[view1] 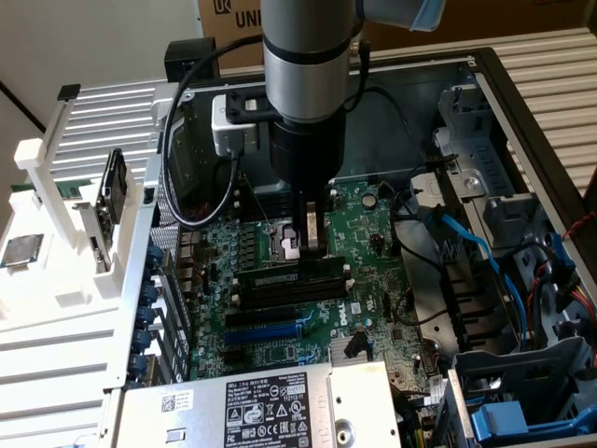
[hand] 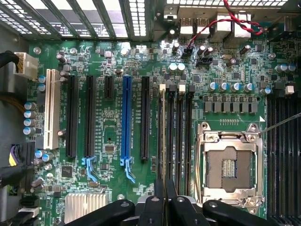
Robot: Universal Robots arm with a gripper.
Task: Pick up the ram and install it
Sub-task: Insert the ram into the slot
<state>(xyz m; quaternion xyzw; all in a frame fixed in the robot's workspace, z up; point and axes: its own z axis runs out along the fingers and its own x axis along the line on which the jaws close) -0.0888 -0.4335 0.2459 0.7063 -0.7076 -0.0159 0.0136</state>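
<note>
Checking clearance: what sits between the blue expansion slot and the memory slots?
A long black expansion slot lies between the blue slot and the memory slots, shown in the wrist view.

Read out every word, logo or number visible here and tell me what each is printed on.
"UN", the rest hidden: on the cardboard box.
"DELL": white print on the motherboard.
Power supply label: fine print too small to read.
Slot lettering on the board in the wrist view: too small to read.

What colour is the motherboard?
Green; the motherboard shows best in the wrist view.
</note>
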